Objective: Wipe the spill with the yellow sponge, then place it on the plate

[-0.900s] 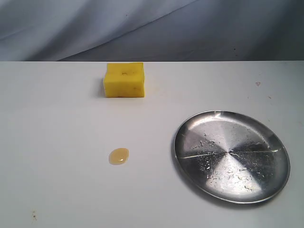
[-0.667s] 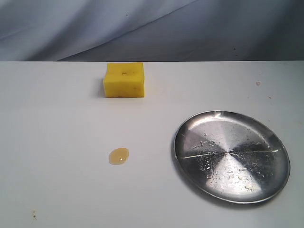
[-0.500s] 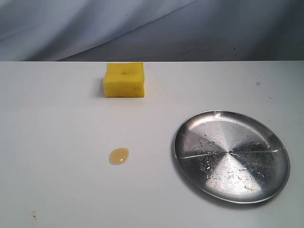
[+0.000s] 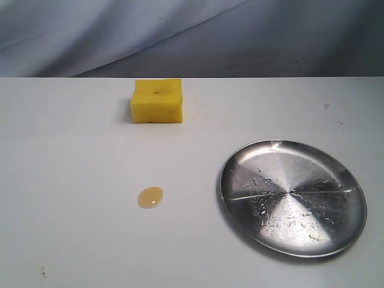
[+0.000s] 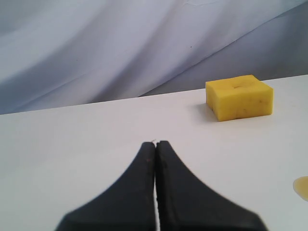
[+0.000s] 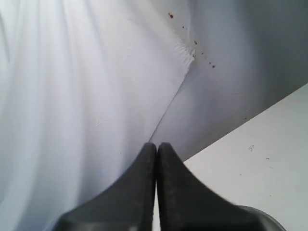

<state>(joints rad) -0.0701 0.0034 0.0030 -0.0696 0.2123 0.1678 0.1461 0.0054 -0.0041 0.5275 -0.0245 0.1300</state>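
Currently, on my exterior feed, the yellow sponge (image 4: 156, 101) sits flat on the white table (image 4: 72, 180) in the upper middle of the frame, slightly left of centre and close to the table's far edge. A small dent shows on its top face. The spill (image 4: 150, 197), a small amber oval puddle, lies lower down and left of centre, almost straight below the sponge in the frame and well apart from it. The plate (image 4: 292, 180), round, silver and scratched, with pale speckles across its surface, fills the lower right, well apart from both spill and sponge. A grey-blue cloth backdrop (image 4: 180, 36) hangs in folds across the top of the frame. A tiny brown speck (image 4: 42, 273) marks the table at lower left.

On my left wrist feed, the left gripper (image 5: 155, 147) has its two black fingers pressed together tip to tip, clenched on nothing. The sponge lies ahead of it and off to one side, untouched, and an edge of the spill just shows at the frame border. On my right wrist feed, the right gripper (image 6: 157, 147) is likewise clenched on nothing, facing the cloth backdrop with a corner of the table beyond.
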